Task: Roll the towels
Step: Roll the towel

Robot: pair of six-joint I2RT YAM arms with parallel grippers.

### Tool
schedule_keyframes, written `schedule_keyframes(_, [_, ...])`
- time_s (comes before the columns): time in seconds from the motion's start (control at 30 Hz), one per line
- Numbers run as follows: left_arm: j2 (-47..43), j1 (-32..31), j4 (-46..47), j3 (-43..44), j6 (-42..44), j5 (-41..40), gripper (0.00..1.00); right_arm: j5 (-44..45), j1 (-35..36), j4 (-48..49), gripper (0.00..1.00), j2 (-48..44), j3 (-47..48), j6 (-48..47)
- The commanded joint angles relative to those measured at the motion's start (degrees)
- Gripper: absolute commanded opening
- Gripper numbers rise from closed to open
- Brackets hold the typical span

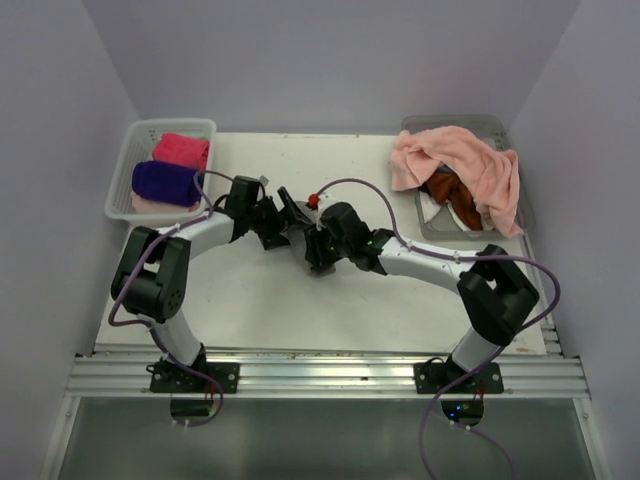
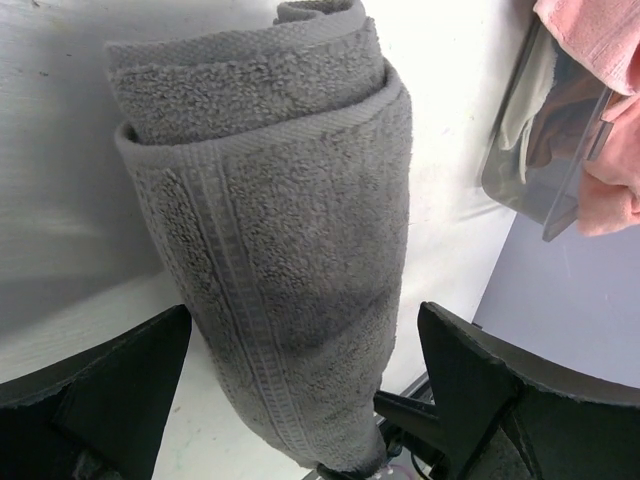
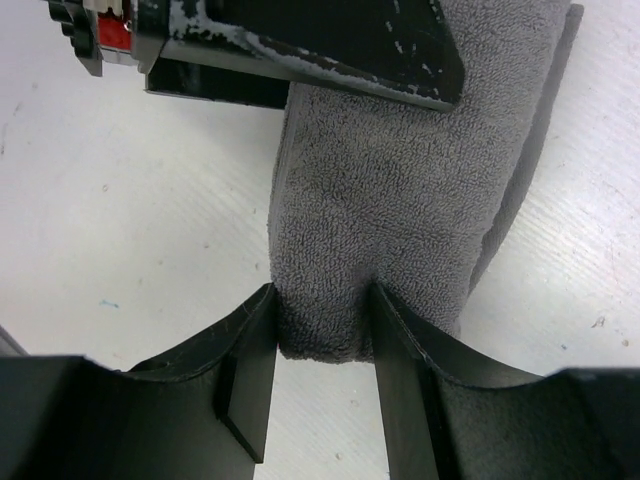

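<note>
The right gripper (image 3: 320, 345) pinches the grey towel (image 2: 280, 230) roll's end; the left gripper (image 2: 300, 340) stands wide around it. Upper right, a salmon towel (image 1: 460, 165) overhangs a bin (image 1: 472, 122).

arms (image 1: 420, 262): white links, black joints | cables (image 1: 352, 181): purple | pincer fingers (image 3: 240, 355): black

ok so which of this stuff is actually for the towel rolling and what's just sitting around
For the job: grey towel, rolled up; salmon towel, orange towel, white towel, still loose; pink roll, purple roll, done.
Just holding them: white basket, clear bin.
</note>
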Motion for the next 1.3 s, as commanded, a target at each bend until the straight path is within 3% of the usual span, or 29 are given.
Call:
schedule_keyframes(0.0, [1.4, -0.4, 4.6, -0.5, -0.4, 2.8, 1.00, -6.4, -2.1, 3.7, 0.44, -2.6, -2.0, 3.7])
schedule_keyframes(0.13, [2.0, -0.7, 4.9, -0.6, -0.6, 2.6, 0.94, -6.0, -3.0, 3.1, 0.42, -2.2, -2.4, 4.3])
schedule_keyframes(0.2, [2.1, -0.8, 4.9, -0.5, -0.7, 1.7, 0.78, -5.8, -3.1, 2.1, 0.42, -1.8, -2.0, 4.3])
schedule_keyframes(0.3, [2.4, -1.2, 4.6, 0.2, -0.5, 1.1, 0.63, -5.2, -3.2, 1.0, 0.46, -1.7, -1.1, 3.8])
schedule_keyframes(0.33, [2.6, -1.4, 3.5, 0.8, -0.3, 0.5, 0.60, -4.8, -3.1, 0.6, 0.51, -1.8, -0.8, 3.7])
schedule_keyframes(0.37, [2.6, -1.4, 3.0, 1.1, -0.2, 0.3, 0.58, -4.1, -3.1, -0.6, 0.69, -2.3, 0.0, 3.6])
schedule_keyframes(0.43, [2.7, -1.7, 1.8, 1.4, -0.2, -0.6, 0.57, -2.3, -2.7, -1.7, 0.82, -3.0, 1.2, 3.4])
schedule_keyframes(0.5, [2.4, -1.8, 0.8, 1.6, -0.4, -2.0, 0.56, 3.4, -1.1, -4.7, 0.93, -3.9, 2.7, 1.7])
schedule_keyframes(0.57, [2.0, -2.0, -1.3, 2.0, -0.7, -3.0, 0.56, 11.4, 0.9, -8.4, 0.97, -3.7, 5.4, -1.3])
schedule_keyframes(0.7, [1.1, -2.1, -4.0, 2.4, -1.1, -4.6, 0.55, 24.8, 6.9, -14.6, 0.98, 0.9, 11.9, -7.0])
schedule_keyframes(0.83, [0.3, -2.2, -5.8, 2.8, -1.6, -5.5, 0.54, 32.5, 10.9, -16.1, 0.98, 6.1, 16.4, -12.9])
schedule_keyframes(1.13, [-0.8, -2.4, -7.7, 3.8, -1.8, -6.9, 0.53, 34.9, 13.4, -18.0, 0.98, 16.0, 20.3, -18.3])
schedule_keyframes(1.27, [-0.8, -2.4, -7.7, 4.1, -1.8, -6.6, 0.54, 36.7, 13.4, -16.1, 0.88, 17.5, 19.7, -18.3])
